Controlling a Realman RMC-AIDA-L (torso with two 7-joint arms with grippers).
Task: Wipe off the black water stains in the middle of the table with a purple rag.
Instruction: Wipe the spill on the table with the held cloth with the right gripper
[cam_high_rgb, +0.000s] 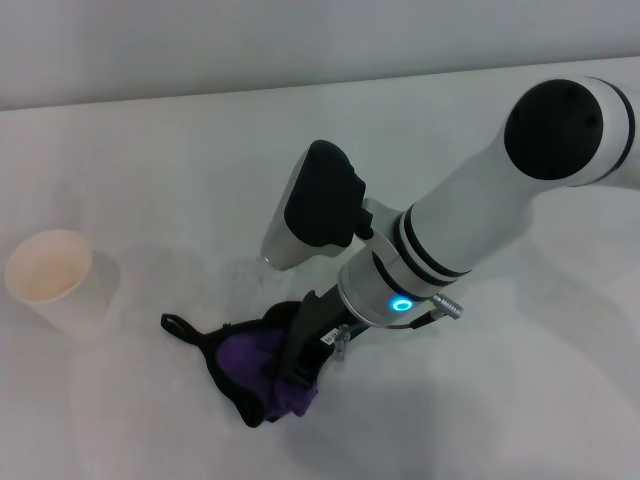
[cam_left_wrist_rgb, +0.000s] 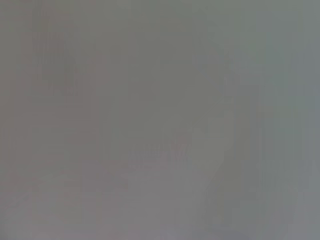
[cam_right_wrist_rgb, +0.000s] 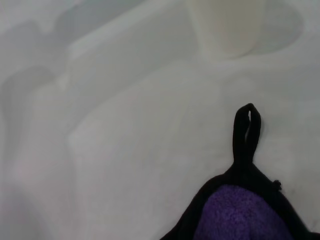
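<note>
Purple rag (cam_high_rgb: 258, 370) bunched under right end effector (cam_high_rgb: 290, 375) on table (cam_high_rgb: 480, 400).

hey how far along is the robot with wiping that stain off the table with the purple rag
Done so far: the right hand has reached the purple rag and presses into the bunched cloth. In hand: the right gripper holds the rag against the table. No dark stain shows on any bare tabletop; it may be wiped away or lie hidden under the rag, so what's left is unclear. The left hand is out of view.
</note>
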